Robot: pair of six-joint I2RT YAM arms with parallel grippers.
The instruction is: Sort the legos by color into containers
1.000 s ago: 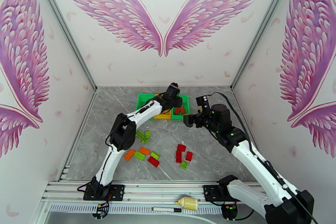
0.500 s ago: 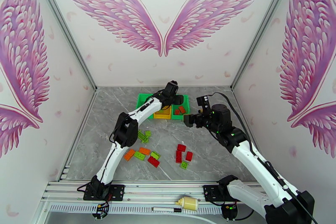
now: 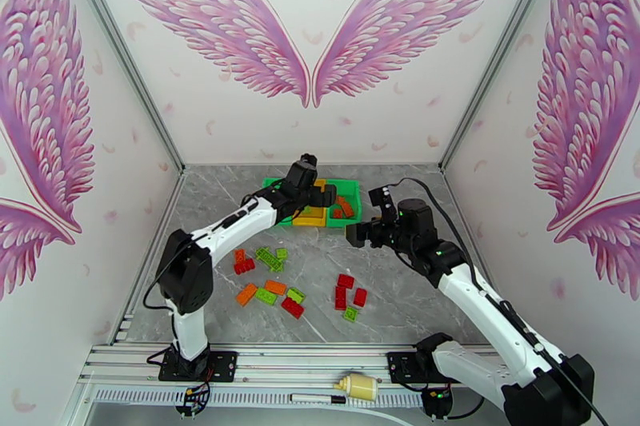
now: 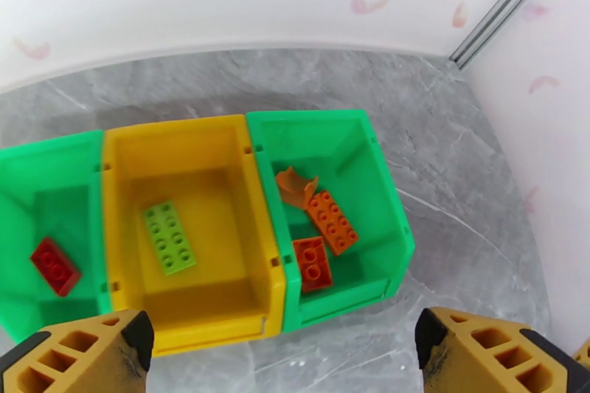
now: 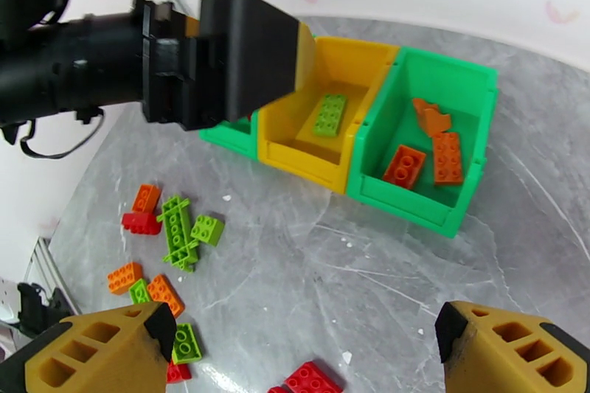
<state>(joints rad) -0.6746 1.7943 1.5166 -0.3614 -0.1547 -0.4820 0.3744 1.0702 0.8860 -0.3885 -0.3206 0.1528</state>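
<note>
Since a second back: swung left elbow (image 3: 184, 272) out toward the worktop's (image 3: 200, 212) left edge, slid left gripper (image 3: 314, 194) leftward along the bin row, let go, jaws from clenched to wide apart. Uncovered by that swing: a red-and-orange pair of legos (image 3: 243, 261) mid-worktop.

Now hovering over the containers (image 3: 320, 216), nothing between the fingers (image 4: 88, 354). Right gripper (image 3: 356, 232) near the row's right end, likewise spread wide, empty.

Judged step: drop just finished. Next, probably back to the loose pile (image 3: 276, 292). Calls for singling one brick out of a touching cluster and matching colour to bin.

Row of three at the far edge, centre, walls touching.
- Left green bin (image 4: 44, 147): one red brick (image 4: 54, 266).
- Yellow bin (image 4: 177, 129): one lime brick (image 4: 169, 237).
- Right green bin (image 4: 380, 188): three orange bricks (image 4: 332, 221), one a deeper red-orange.

Left to sort, mid-worktop toward the near edge: reds, oranges, limes.
</note>
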